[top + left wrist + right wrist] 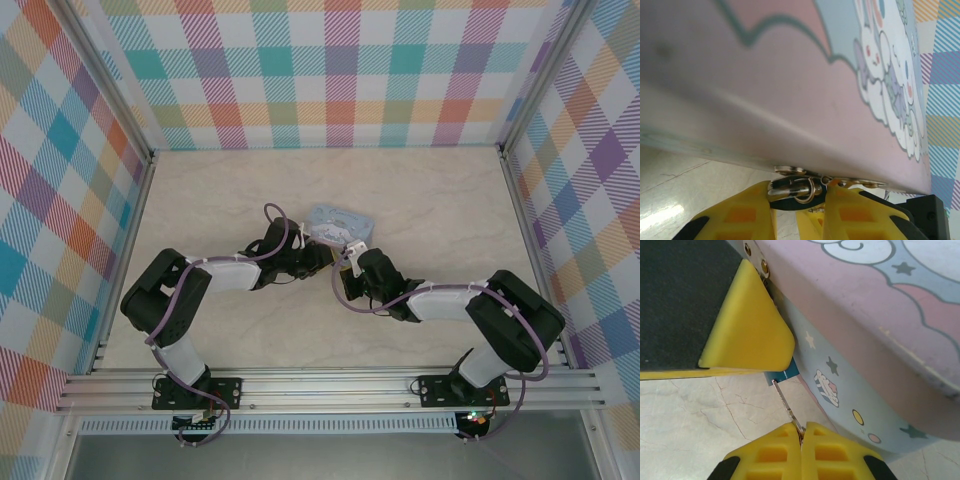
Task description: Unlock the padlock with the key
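The tiny blue padlock [787, 191] hangs at the hasp on the front edge of the cartoon-dog tin [790, 75]. My left gripper [800, 187] is shut on it, with the metal shackle and a small ring showing between the yellow fingers. In the right wrist view, a corner of the blue padlock body [782, 375] peeks out under the left arm's yellow finger [747, 325]. My right gripper [801, 429] is shut on the thin key [785, 400], whose tip touches the bottom of the padlock. Both grippers meet at the tin's near side [332, 258].
The pastel tin [338, 223] lies mid-table on the marble-patterned top [440, 210], and its side wall [860, 390] stands close to the right of the key. Checked walls enclose the table on three sides. An aluminium rail [330, 385] runs along the near edge.
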Motion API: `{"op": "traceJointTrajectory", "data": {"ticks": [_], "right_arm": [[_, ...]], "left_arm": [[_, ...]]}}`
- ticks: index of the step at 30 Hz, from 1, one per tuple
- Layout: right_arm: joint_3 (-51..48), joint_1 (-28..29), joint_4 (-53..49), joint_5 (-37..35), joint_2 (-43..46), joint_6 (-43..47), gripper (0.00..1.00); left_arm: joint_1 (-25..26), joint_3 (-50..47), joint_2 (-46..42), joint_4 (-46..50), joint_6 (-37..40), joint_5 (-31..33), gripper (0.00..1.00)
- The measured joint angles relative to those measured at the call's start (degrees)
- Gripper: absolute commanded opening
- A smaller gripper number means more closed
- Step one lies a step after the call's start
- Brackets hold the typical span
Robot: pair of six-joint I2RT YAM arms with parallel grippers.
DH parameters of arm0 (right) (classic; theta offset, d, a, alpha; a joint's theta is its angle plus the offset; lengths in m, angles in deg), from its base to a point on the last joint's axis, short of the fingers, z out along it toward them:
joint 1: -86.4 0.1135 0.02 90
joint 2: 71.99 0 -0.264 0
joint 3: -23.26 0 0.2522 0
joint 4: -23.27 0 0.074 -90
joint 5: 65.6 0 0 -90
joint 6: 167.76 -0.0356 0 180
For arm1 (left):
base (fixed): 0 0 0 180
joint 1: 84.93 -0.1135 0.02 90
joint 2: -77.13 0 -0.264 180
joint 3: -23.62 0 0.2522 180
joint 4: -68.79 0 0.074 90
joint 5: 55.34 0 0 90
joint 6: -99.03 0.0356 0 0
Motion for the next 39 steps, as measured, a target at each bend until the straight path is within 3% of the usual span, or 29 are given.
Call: {"op": "traceJointTrajectory", "data": {"ticks": [39], "right_arm": [[0.6, -0.3, 0.2, 0.7, -1.9, -0.3, 0.03]], "left_arm": [[0.0, 0.0, 0.0, 0.0, 0.0, 0.0, 0.22]]}}
